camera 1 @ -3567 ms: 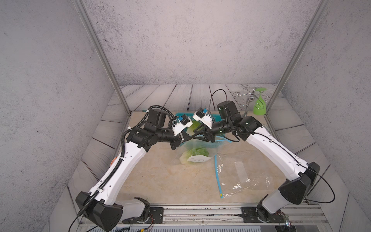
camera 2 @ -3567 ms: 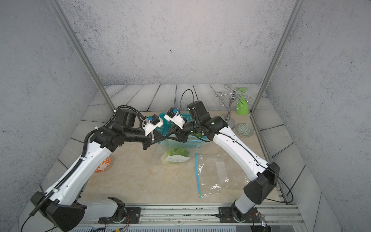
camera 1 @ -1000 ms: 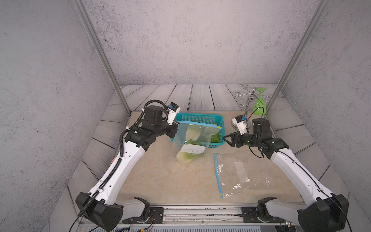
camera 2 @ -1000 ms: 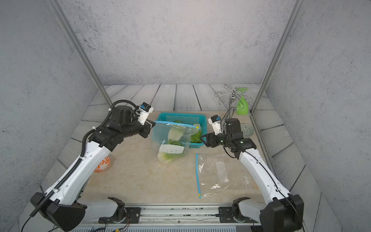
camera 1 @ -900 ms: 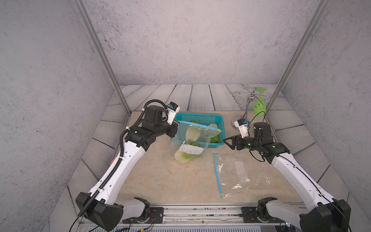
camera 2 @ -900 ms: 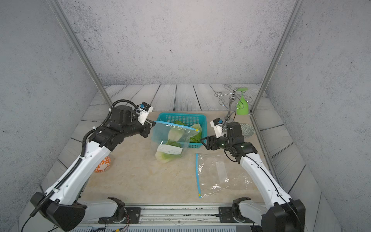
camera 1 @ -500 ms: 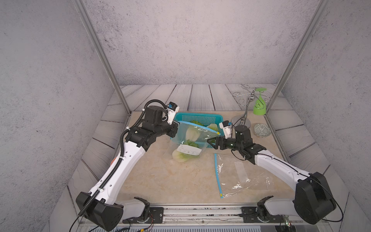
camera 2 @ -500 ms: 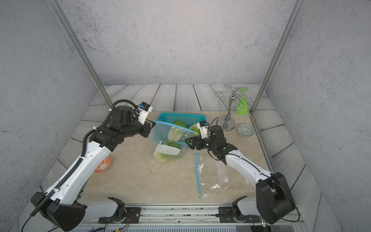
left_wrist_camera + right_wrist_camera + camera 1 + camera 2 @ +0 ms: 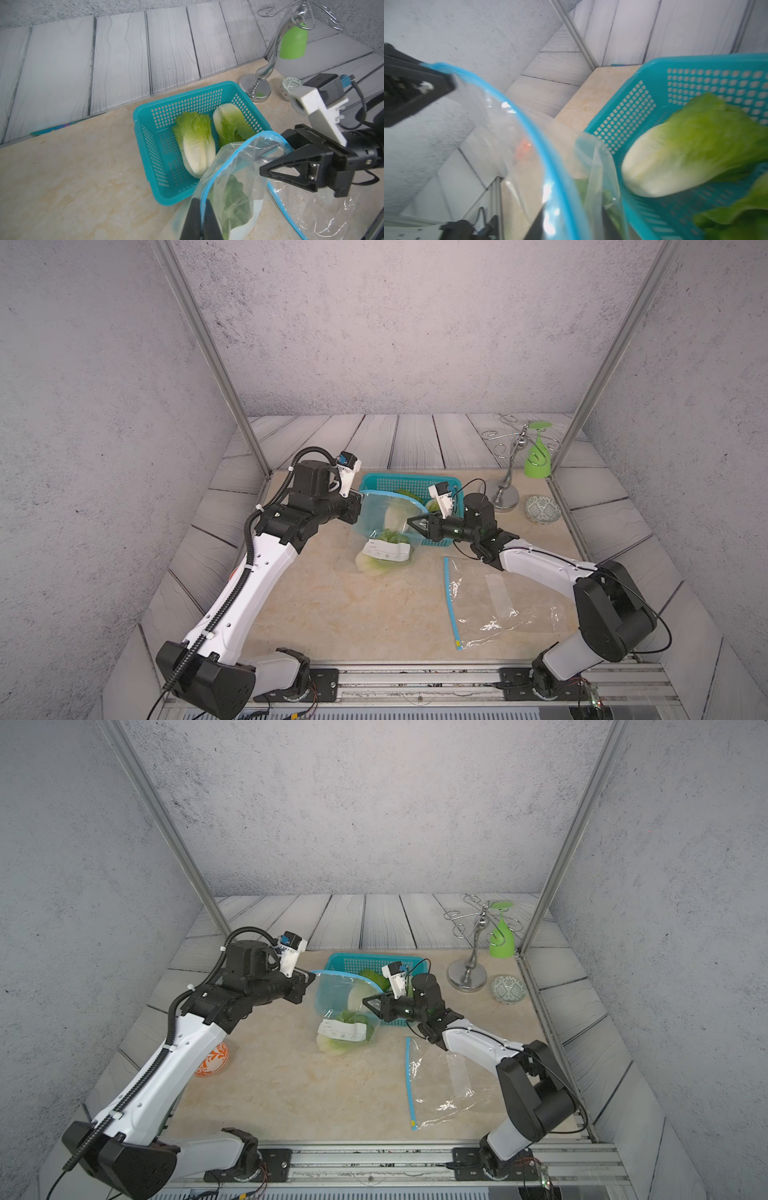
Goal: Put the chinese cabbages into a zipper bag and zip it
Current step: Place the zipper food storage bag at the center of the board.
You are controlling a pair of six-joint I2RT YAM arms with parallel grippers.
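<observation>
1 zipper bag [image 9: 249, 158] in left gripper [image 9: 201, 201]

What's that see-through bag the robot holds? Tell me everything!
The bag is clear plastic with a blue zip strip round its open mouth and a white label. One cabbage lies inside. Its bottom rests on the table, by the basket. The left gripper pinches one end of the mouth; the right gripper is at the opposite end.

The held-up bag [image 9: 384, 516] stands right in front of the basket [image 9: 399, 479] and blocks that way in. Nearer the front the table [image 9: 332, 614] is bare, except a flat bag [image 9: 503, 605] on the right.
</observation>
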